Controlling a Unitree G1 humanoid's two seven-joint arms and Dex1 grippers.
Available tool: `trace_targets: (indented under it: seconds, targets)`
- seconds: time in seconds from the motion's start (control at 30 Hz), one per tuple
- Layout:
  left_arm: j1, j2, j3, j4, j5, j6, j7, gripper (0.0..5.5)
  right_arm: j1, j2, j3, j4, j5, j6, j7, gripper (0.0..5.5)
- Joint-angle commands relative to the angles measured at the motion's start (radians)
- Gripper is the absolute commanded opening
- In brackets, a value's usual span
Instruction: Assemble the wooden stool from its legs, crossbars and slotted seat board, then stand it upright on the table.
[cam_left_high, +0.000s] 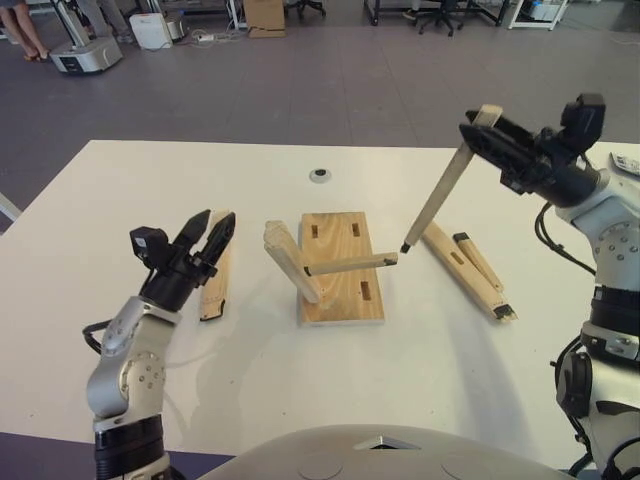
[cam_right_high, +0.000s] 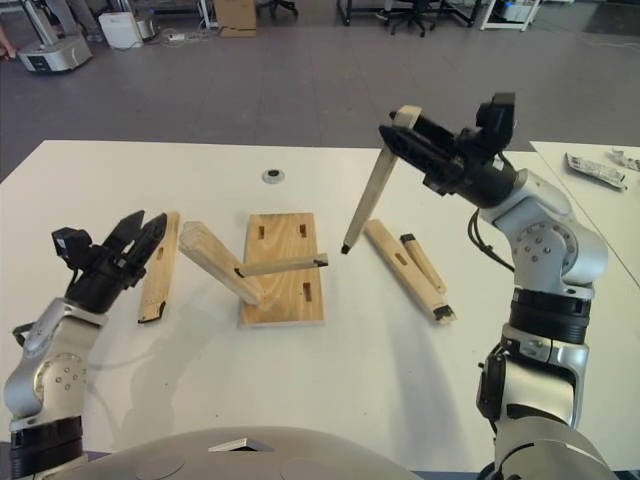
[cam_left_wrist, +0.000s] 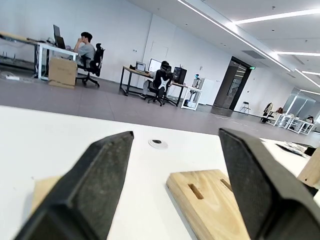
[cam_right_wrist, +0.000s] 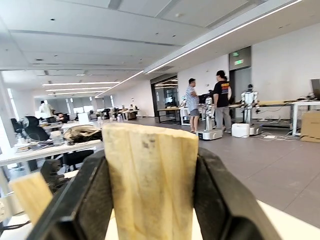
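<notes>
The slotted seat board (cam_left_high: 342, 288) lies flat at the table's middle. One leg (cam_left_high: 291, 262) with a crossbar (cam_left_high: 352, 265) joined to it stands upright in the board's front-left slot. My right gripper (cam_left_high: 482, 130) is shut on the top end of another leg (cam_left_high: 438, 192), held up at a slant with its dark foot just above the table by the board's right edge; this held leg (cam_right_wrist: 150, 185) sits between the fingers. My left gripper (cam_left_high: 216, 224) hovers open over a leg (cam_left_high: 217, 285) lying left of the board (cam_left_wrist: 210, 200).
A further leg (cam_left_high: 462, 268) and a thinner bar (cam_left_high: 481, 262) lie side by side on the table right of the board. A round grommet (cam_left_high: 319, 175) sits in the tabletop behind it. The table's front area is bare white surface.
</notes>
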Motion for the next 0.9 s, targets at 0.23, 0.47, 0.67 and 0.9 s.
trace_targets:
  seconds: [0.23, 0.47, 0.67, 0.9]
  targets:
    - [0.098, -0.066, -0.097, -0.038, 0.017, -0.108, -0.017, 3.12, 0.316, 0.106, 0.054, 0.012, -0.132, -0.361, 0.101, 2.08]
    - [0.146, -0.054, -0.074, -0.075, -0.013, -0.121, -0.016, 3.12, 0.316, -0.137, 0.037, 0.135, -0.125, -0.292, 0.319, 2.07]
    - [0.153, -0.059, -0.070, -0.091, -0.026, -0.137, -0.004, 3.12, 0.236, -0.187, 0.121, 0.142, -0.186, -0.359, 0.390, 2.07]
    - [0.135, -0.029, -0.064, -0.089, -0.053, -0.129, -0.016, 3.12, -0.031, -0.163, 0.097, 0.094, -0.041, -0.213, 0.329, 2.07]
